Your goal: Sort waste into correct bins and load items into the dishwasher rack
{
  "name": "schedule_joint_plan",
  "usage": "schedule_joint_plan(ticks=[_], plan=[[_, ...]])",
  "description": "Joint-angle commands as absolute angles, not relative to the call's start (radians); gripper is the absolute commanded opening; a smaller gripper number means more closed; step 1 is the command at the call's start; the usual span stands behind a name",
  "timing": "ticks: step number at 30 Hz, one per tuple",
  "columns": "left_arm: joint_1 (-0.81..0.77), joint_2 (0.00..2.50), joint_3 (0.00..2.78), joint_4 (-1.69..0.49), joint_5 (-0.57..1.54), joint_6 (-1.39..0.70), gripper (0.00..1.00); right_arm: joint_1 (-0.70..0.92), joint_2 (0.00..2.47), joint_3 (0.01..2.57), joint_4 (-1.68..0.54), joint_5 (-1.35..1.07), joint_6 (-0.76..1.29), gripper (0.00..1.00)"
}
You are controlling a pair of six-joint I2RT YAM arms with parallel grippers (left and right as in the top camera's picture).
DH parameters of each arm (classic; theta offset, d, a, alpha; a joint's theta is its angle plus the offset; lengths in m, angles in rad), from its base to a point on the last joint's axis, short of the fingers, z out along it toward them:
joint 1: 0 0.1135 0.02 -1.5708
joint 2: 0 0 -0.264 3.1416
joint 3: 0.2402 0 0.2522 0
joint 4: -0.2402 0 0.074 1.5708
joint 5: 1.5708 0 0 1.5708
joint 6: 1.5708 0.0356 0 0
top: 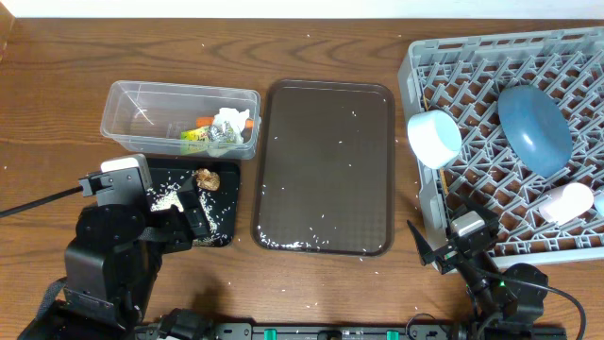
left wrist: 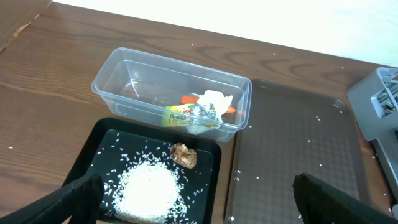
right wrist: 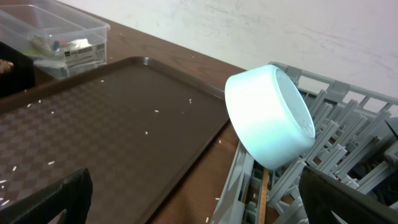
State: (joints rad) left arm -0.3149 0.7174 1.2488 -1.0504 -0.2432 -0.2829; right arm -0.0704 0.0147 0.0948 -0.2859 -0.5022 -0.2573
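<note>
Left gripper point(left wrist: 196, 190) spread wide, empty, above black tray point(left wrist: 102, 149), lower left of overhead. Right gripper point(right wrist: 199, 196) wide, empty, lower right, near rack point(top: 491, 42). Wrapper point(left wrist: 208, 107) inside clear tub point(left wrist: 118, 93); bowl point(right wrist: 267, 118) tilted on rack's left edge.

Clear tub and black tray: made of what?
Clear tub: likely thin transparent plastic, glossy; the wrapper shows through its wall. Black tray: probably moulded plastic, smooth dark finish with a raised rim; coated metal can't be excluded.
</note>
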Motion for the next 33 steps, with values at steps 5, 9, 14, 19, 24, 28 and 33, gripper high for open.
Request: schedule_joint_plan(ticks=[5, 9, 14, 19, 24, 28, 33], plan=[[-0.310, 0.717, 1.252, -1.051, -0.255, -0.266, 0.98, -0.064, 0.006, 0.089, -0.281, -0.516, -0.247, 0.99], [-0.310, 0.717, 1.253, -1.051, -0.255, -0.266, 0.98, -0.064, 0.006, 0.089, -0.281, -0.516, -0.247, 0.99], [-0.310, 0.717, 1.252, -1.054, -0.256, -0.266, 0.98, -0.064, 0.006, 0.089, -0.281, -0.516, -0.247, 0.99], [-0.231, 0.662, 1.240, -1.041, -0.297, -0.261, 0.98, -0.064, 0.006, 0.089, -0.281, -0.516, -0.247, 0.99], [-0.100, 0.546, 1.128, -0.903, -0.158, -0.235, 0.98, -0.064, 0.006, 0.089, -0.281, -0.516, -0.247, 0.99], [-0.058, 0.422, 1.002, -0.759, -0.062, -0.152, 0.98, -0.064, 0.006, 0.089, -0.281, -0.516, -0.247, 0.99], [-0.057, 0.262, 0.843, -0.591, 0.014, -0.066, 0.98, -0.064, 0.006, 0.089, -0.281, -0.516, -0.247, 0.99]])
